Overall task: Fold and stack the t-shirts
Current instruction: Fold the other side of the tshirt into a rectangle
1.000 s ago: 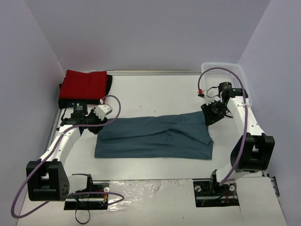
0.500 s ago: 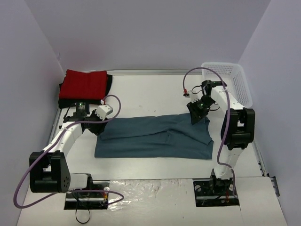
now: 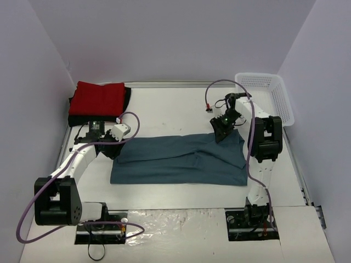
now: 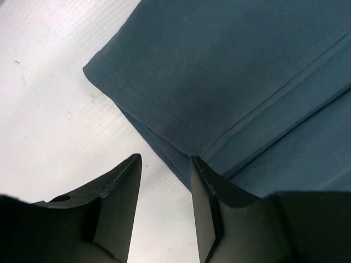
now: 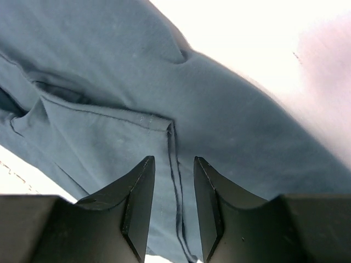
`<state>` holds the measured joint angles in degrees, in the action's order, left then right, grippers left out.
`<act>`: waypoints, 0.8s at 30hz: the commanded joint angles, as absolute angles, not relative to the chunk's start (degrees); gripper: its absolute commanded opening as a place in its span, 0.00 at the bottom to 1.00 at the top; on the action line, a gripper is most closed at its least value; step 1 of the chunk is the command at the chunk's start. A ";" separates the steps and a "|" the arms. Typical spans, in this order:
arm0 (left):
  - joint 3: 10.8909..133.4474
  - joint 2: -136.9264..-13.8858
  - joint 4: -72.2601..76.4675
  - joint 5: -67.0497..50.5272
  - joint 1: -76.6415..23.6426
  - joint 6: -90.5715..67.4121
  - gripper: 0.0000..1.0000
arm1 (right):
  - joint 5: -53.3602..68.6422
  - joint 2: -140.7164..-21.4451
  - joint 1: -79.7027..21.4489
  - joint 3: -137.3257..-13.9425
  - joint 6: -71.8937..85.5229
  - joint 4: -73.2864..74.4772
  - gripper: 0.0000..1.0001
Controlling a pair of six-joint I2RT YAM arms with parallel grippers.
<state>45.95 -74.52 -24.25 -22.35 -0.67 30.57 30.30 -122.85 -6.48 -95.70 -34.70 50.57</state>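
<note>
The right gripper [image 5: 174, 164] has swung left from the white plastic lattice basket [image 3: 274, 93] to the far right corner of the slate-blue cloth t-shirt [image 3: 181, 159], which lies mid-table. It and the left gripper [image 4: 163, 160] hover part-open and empty, apparently poised to fold.

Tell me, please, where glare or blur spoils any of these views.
Right wrist: the white table beyond the slate-blue cloth t-shirt is blown out to glare. Left wrist: evenly lit, hem stitching crisp. Top external: sharp, soft shadows only.

Left hand [image 4: 163, 160] and right hand [image 5: 174, 160] ajar
</note>
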 commanded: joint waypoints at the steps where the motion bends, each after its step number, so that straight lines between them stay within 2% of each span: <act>1: 46.23 -72.33 -23.99 -21.88 -0.26 29.53 0.40 | 30.23 -123.75 -7.21 -97.65 -35.16 53.26 0.31; 15: 47.02 -72.60 -24.79 -21.71 -0.26 29.09 0.39 | 30.67 -124.10 -9.32 -93.61 -36.91 53.35 0.29; 18: 46.67 -72.60 -24.52 -21.36 -0.26 29.09 0.39 | 30.50 -123.93 -9.49 -93.17 -37.00 53.35 0.19; 20: 46.58 -72.60 -24.52 -21.27 -0.26 29.09 0.40 | 30.32 -124.01 -9.58 -93.16 -36.83 53.44 0.02; 24: 46.32 -72.25 -24.35 -21.18 -0.26 29.00 0.40 | 29.89 -122.88 -9.75 -93.08 -36.30 53.35 0.00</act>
<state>45.93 -74.11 -24.21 -21.28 -0.67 29.54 30.26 -124.01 -9.21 -93.62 -36.23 50.54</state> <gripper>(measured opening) 0.393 0.009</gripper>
